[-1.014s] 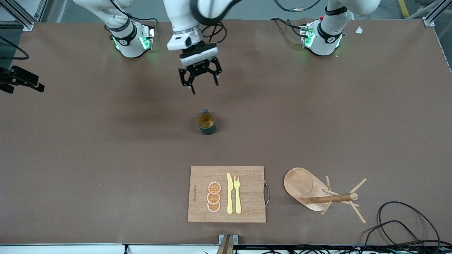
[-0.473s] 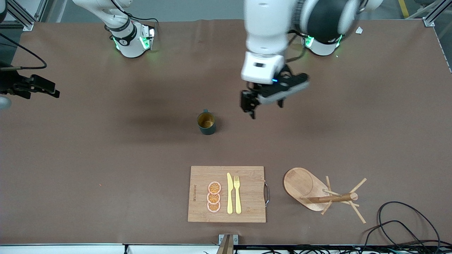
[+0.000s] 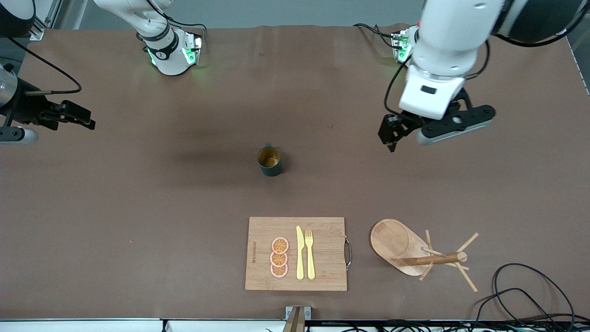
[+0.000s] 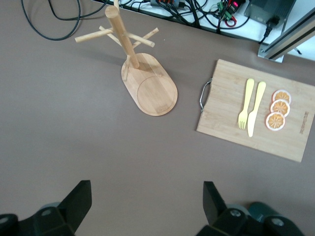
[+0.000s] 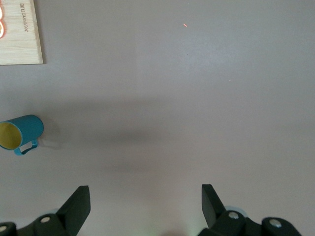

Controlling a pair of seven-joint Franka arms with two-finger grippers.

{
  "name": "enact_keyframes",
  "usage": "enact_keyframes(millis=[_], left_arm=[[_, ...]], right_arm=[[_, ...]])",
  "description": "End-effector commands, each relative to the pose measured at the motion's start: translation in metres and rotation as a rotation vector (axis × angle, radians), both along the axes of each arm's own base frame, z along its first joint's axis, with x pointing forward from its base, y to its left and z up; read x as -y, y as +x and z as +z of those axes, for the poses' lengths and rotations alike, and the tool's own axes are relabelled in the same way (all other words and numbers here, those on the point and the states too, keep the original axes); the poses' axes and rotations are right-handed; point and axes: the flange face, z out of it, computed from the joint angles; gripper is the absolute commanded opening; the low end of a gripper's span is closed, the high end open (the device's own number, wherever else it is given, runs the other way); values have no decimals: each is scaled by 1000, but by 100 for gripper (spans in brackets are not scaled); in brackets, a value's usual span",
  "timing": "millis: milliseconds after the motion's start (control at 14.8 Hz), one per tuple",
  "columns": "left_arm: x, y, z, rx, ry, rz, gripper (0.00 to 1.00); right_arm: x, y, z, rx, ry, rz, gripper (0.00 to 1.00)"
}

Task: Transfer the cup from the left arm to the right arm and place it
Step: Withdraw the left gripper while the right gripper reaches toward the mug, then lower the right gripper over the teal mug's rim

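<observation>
clearly, the only writing is a small dark print along one short edge of the wooden cutting board (image 3: pixel 295 253), and it is too small to read; on the board lie three orange slices (image 3: pixel 279 257), a yellow knife (image 3: pixel 300 252) and a yellow fork (image 3: pixel 309 253), and a metal handle is on the end toward the left arm's side. the cup (image 3: pixel 269 160) stands upright on the brown table (image 3: pixel 138 193) near the middle, farther from the front camera than the board, with its yellowish inside showing and its small handle pointing toward the robots' bases; nothing touches it, and it has not moved compared with the earlier frames. the left gripper (image 3: pixel 392 133) is over bare table toward the left arm's end, well apart from the cup, and its fingers (image 4: pixel 74 201) are spread wide with nothing between them; half a second ago it was much closer to the cup, and one second ago it hung over the table between the cup and the bases. the right gripper (image 3: pixel 76 117) is over the right arm's end of the table, at the edge of the front view, also released and empty, with its fingers (image 5: pixel 76 204) wide apart; it has come a little more into the view than before. the wooden peg rack (image 3: pixel 415 253) stands beside the board, toward the left arm's end
</observation>
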Motion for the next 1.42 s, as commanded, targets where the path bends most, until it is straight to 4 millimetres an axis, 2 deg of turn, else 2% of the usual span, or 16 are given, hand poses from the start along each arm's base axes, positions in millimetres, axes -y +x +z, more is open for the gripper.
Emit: enact_keyframes(millis=[0,135,338,473,676,811,878,1014,1149,1351], left_arm=[[-14,-1,5,-24,-3,-74,100],[-22,-1,7,-34,15,-124,100],[-64,17,7,-55,7,-157,100],[-85,24,10,-64,-17,-208,100],[-92,26,10,-66,-21,-205,100],[-109,26,16,-71,-17,-178,100],[-111,25,15,-78,-14,-178,100],[-112,25,14,-85,-2,-191,100],[-114,22,13,-110,9,-223,100],[-126,25,12,-122,16,-253,100]], right_arm=[[-27,-12,-11,15,1,-46,100],[-62,-16,-27,16,-7,-98,100],[-112,-27,-62,42,-9,-122,100],[-135,-31,-83,59,-7,-146,100],[-190,-48,-118,92,3,-144,100],[-210,-52,-133,118,15,-144,100],[-225,-52,-146,109,11,-177,100],[-257,-60,-160,112,9,-181,100],[-264,-55,-178,116,5,-190,99],[-293,-57,-210,115,-1,-192,99]])
